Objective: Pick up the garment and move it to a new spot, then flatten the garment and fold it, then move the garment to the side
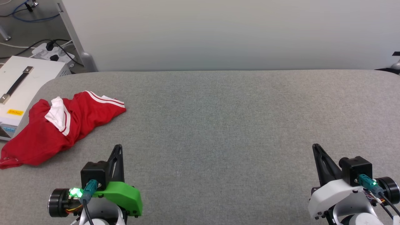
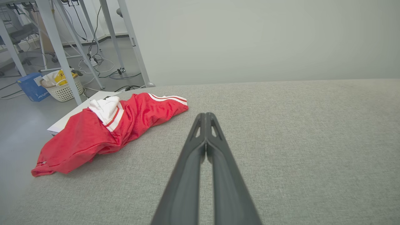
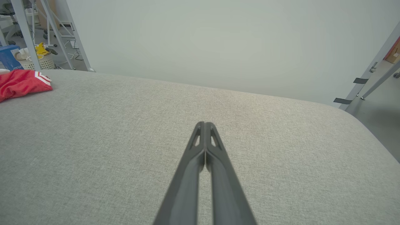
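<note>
— Left pincer [image 1: 118, 147]: how does it stand?

— Fully closed, its two dark fingers pressed together along their length, with nothing between them. In the head view it sits at the lower left, fingers pointing up that view and tilting slightly inward, with a green wrist housing behind. Its own camera shows the joined tips over bare grey counter [image 1: 218, 125]. They do not touch the fabric.

— And the right pincer [image 1: 315, 146]?

— It mirrors that pose at the lower right. It is closed tight and empty, fingers slanting up and a little inward, with a white housing behind. The two arms are well apart, both by the counter's near edge.

— Where is the garment [image 1: 47, 134]?

— It is crumpled in a heap on the left side of the counter, ahead and to the left of the left pincer and not touching it. The red body is bunched, with a white sleeve folded on top and striped trim at the end nearest the middle. Its outer end reaches the counter's rim, just beside a white box [image 1: 18, 84] with a dark handle.

— From the right wrist?

— A red corner with striped trim sits at that view's far left, well apart from the right pincer.
</note>
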### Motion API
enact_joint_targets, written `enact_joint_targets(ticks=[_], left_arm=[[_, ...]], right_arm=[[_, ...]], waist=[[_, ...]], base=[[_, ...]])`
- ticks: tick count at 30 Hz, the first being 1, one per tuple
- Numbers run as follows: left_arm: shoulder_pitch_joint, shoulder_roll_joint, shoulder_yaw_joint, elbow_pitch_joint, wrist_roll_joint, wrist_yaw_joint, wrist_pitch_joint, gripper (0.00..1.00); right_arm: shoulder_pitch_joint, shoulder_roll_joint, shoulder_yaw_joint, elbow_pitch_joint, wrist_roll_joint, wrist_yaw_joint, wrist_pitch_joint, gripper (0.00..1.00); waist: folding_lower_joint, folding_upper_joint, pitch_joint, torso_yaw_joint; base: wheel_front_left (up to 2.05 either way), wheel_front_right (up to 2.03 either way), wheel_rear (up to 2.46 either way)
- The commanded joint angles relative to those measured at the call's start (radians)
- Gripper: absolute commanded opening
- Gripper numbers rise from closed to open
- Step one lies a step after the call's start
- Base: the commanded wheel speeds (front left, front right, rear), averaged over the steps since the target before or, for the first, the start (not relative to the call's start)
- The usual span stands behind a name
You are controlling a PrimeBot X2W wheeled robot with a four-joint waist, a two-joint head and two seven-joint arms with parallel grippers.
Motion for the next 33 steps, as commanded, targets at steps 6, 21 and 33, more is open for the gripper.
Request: enact_joint_targets(ticks=[6, 21, 33], left_arm=[[-0.017, -0.005, 0.000, -0.002, 0.010, 0.004, -0.001, 0.00], [-0.017, -0.005, 0.000, -0.002, 0.010, 0.004, -0.001, 0.00], [-0.017, -0.005, 0.000, -0.002, 0.010, 0.004, -0.001, 0.00]], right_arm=[[-0.017, -0.001, 0.000, -0.003, -0.010, -0.001, 0.001, 0.00], [-0.017, -0.001, 0.000, -0.003, -0.010, -0.001, 0.001, 0.00], [-0.017, -0.001, 0.000, -0.003, -0.010, -0.001, 0.001, 0.00]], waist=[[0.0000, 0.0000, 0.000, 0.000], [0.0000, 0.0000, 0.000, 0.000], [0.0000, 0.0000, 0.000, 0.000]], base=[[0.00, 0.00, 0.00], [0.00, 0.00, 0.00], [0.00, 0.00, 0.00]])
